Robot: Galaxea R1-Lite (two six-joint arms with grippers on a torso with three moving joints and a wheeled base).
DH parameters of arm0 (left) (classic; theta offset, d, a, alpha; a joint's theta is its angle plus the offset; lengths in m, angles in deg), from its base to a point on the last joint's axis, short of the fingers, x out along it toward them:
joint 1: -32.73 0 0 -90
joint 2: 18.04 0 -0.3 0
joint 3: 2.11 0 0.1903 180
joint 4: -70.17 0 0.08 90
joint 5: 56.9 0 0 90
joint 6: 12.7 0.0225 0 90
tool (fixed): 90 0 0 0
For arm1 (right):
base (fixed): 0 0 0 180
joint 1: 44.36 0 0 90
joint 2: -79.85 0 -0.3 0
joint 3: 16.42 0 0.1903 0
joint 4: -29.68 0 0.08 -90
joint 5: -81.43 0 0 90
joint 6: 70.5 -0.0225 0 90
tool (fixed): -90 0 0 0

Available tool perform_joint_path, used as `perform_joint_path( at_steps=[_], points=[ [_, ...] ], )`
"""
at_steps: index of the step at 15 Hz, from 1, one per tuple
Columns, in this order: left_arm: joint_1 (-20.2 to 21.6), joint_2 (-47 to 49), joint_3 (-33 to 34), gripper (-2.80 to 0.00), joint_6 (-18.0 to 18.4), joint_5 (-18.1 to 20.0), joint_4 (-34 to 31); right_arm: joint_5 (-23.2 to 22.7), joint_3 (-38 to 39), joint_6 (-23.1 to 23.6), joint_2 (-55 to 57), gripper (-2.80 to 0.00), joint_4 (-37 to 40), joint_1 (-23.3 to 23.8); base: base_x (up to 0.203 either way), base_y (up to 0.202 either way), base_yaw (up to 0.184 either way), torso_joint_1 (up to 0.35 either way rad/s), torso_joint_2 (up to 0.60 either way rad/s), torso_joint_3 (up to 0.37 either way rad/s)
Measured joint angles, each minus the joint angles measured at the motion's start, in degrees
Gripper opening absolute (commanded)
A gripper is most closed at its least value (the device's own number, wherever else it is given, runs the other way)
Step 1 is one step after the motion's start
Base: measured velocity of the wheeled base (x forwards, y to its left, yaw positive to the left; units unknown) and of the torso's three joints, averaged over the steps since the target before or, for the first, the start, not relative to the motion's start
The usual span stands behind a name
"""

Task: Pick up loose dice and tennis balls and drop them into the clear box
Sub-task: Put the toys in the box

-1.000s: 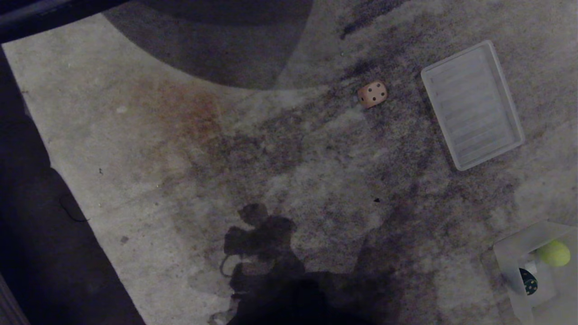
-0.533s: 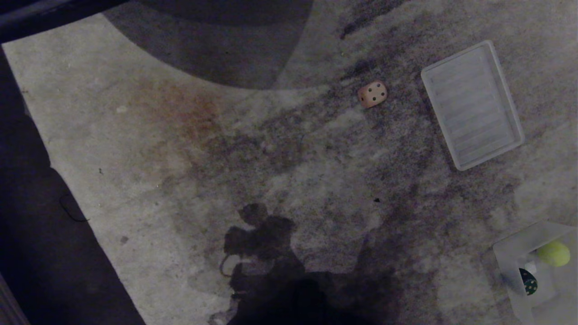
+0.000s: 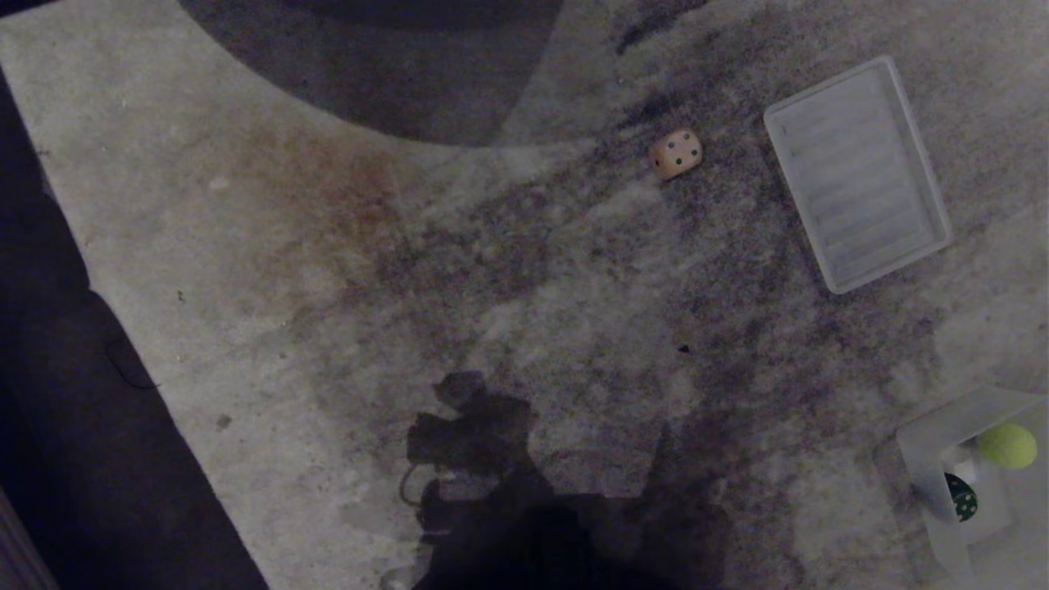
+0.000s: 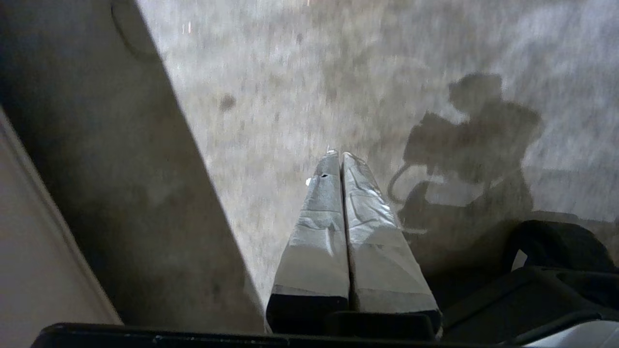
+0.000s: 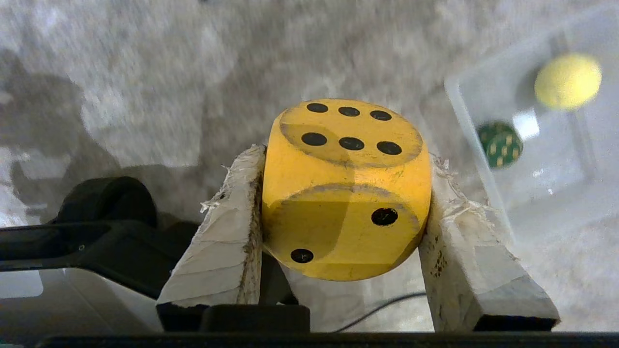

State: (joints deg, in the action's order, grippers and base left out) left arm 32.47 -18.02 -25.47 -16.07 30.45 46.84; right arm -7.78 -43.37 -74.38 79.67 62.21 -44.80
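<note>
My right gripper (image 5: 343, 154) is shut on the yellow die (image 5: 346, 188), which sits clamped between both fingers above the carpet. Off to one side of it lies the clear box (image 5: 464, 111), holding a tennis ball (image 5: 567, 80) and the dark green die (image 5: 499, 144). In the head view the clear box (image 3: 922, 447) is at the lower right with the tennis ball (image 3: 1006, 445) and green die (image 3: 960, 497) inside. A tan die (image 3: 676, 153) lies loose on the carpet further off. My left gripper (image 4: 340, 155) is shut and empty. Neither gripper shows in the head view.
The flat ribbed lid (image 3: 856, 174) lies to the right of the tan die. The pale carpet ends at a dark floor strip (image 3: 49, 410) on the left. My own shadow (image 3: 492, 459) falls on the carpet near the front.
The whole head picture has slid slightly upward, so the camera has moved. The dice, lid and box keep their places relative to one another.
</note>
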Motion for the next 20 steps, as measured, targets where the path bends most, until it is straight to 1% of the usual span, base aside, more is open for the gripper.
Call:
perform_joint_path(
  at_steps=[11, 20],
  points=[
    [0.0, 0.0, 0.0, -2.8, 0.1, 0.01, -0.01, -0.02, -0.02, 0.02, 0.0, -2.8, 0.01, 0.0, -0.175, 0.0, 0.0, 0.003, 0.0, 0.001],
    [0.02, 0.0, 0.0, -2.8, 0.07, -0.07, -0.08, 0.0, 0.0, 0.11, 0.05, -2.8, 0.06, -0.07, 0.001, 0.001, -0.006, 0.0, 0.0, 0.0]
  ],
)
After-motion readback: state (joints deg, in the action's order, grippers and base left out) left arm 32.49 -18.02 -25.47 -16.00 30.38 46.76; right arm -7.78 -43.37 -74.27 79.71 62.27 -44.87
